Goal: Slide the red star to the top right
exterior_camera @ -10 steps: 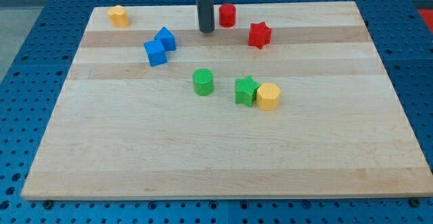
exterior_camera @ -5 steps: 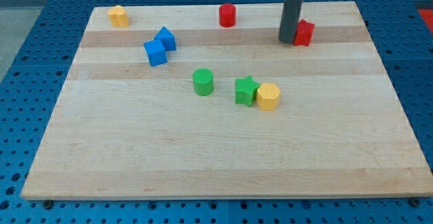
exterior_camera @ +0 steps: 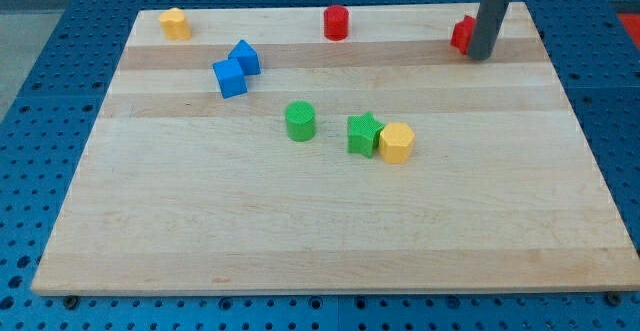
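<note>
On the tabletop (exterior_camera: 330, 221) we see a yellow block (exterior_camera: 175, 23) at the view's top left, a red cylinder (exterior_camera: 336, 22), two touching blue blocks (exterior_camera: 236, 68), a green cylinder (exterior_camera: 300, 121), and a green star (exterior_camera: 364, 134) touching a yellow hexagonal block (exterior_camera: 396, 143).

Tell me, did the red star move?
Yes. The red star slid toward the view's right and top, away from the red cylinder, which stayed put. My tip sits against the star's right side, partly hiding it.
</note>
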Action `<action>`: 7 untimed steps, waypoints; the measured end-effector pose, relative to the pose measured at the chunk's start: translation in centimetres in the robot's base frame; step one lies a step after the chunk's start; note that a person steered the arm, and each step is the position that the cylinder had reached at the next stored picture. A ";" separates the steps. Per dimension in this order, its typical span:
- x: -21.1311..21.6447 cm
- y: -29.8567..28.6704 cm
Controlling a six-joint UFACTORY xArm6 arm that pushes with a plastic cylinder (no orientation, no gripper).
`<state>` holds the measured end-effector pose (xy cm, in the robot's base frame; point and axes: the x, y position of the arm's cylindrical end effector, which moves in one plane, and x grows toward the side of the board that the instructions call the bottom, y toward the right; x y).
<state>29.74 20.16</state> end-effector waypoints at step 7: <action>-1.3 -2.3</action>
<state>28.49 17.87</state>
